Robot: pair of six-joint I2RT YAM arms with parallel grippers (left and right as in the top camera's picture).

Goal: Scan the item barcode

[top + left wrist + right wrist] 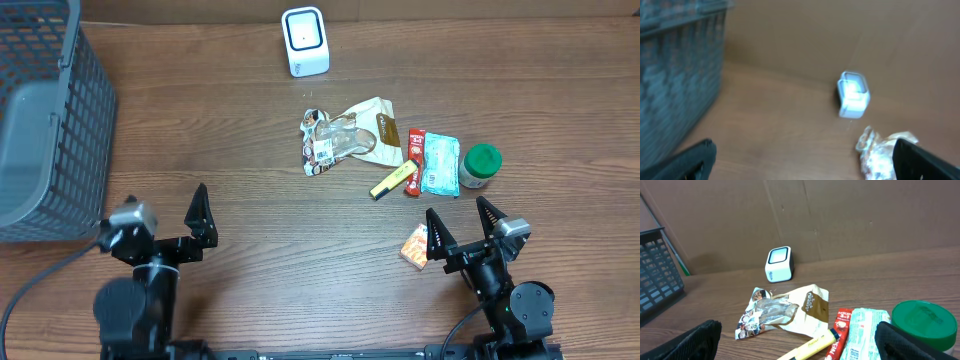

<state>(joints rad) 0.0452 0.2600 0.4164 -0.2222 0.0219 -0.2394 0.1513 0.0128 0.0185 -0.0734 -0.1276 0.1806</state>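
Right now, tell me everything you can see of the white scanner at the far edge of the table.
The scanner is a small white box with rounded corners, plastic by the look of it. Its sloped face holds a dark-framed pale window. Lettering below it is too small to read. It stands upright on the wooden table near the far edge, touching nothing else. The snack bag lies nearer the robot, clear of it.
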